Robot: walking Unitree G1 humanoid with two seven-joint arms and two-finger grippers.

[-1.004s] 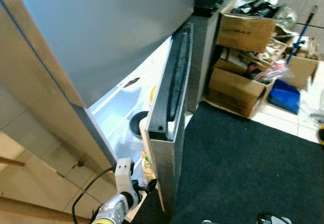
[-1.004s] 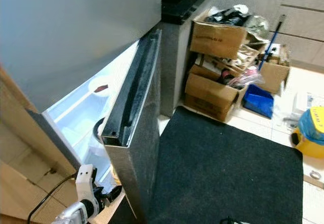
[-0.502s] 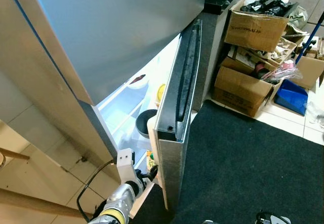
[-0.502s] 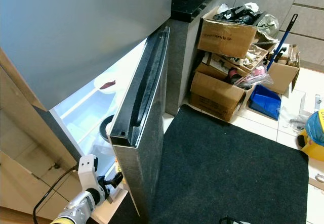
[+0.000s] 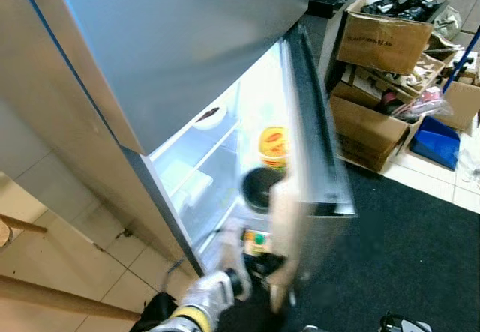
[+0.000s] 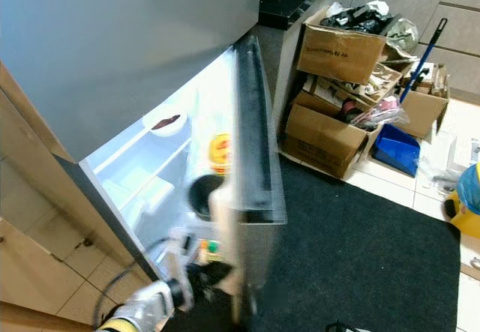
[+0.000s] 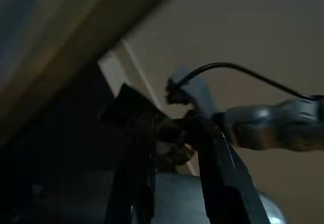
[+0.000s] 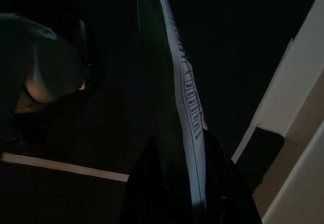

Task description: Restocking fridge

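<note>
Left gripper (image 5: 251, 276) sits low at the blurred steel fridge door (image 5: 315, 189), fingers' spread unreadable. Right fingers (image 8: 223, 183) clamp a flat, glossy printed packet (image 8: 185, 107). Beyond the left fingers, a round yellow tub (image 5: 274, 143) on the white shelf.

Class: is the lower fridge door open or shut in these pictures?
Open. The lower fridge door stands swung out, blurred, showing the lit interior with a yellow tub on its shelf.
</note>
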